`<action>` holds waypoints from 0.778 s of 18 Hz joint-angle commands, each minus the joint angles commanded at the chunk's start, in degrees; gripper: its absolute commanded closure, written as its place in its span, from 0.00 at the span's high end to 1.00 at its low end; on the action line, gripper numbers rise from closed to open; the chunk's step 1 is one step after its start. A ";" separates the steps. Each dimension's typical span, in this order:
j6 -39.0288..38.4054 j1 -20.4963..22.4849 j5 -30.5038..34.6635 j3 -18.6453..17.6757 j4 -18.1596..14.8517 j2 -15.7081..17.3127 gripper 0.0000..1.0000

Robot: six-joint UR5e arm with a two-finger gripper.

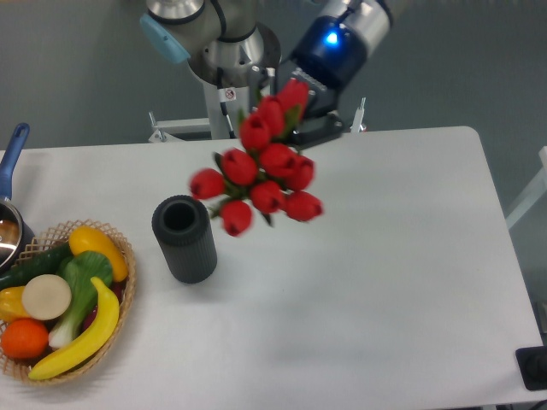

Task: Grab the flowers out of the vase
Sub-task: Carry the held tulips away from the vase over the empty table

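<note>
The vase [184,238] is standing with its mouth bare on the table [385,256], beside a wicker basket [120,312] holding fruit and vegetables. One bunch of roughly nine red flowers [261,171] is hanging above the table, right of the vase, gripped by the gripper [303,115], which is reaching down from the upper back.

Red flowers [261,175] aloft; vase [185,238] upright

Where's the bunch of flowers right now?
The flowers are out of the vase, held in the claw above the table, up and to the right of the vase's open mouth.
</note>
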 joint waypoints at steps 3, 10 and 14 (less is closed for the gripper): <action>3.32 0.00 7.15 -1.05 -0.09 -0.96 0.09; 9.41 2.72 24.28 -3.87 -0.88 -2.11 0.06; 9.67 2.46 33.87 -3.43 -1.23 -3.34 0.04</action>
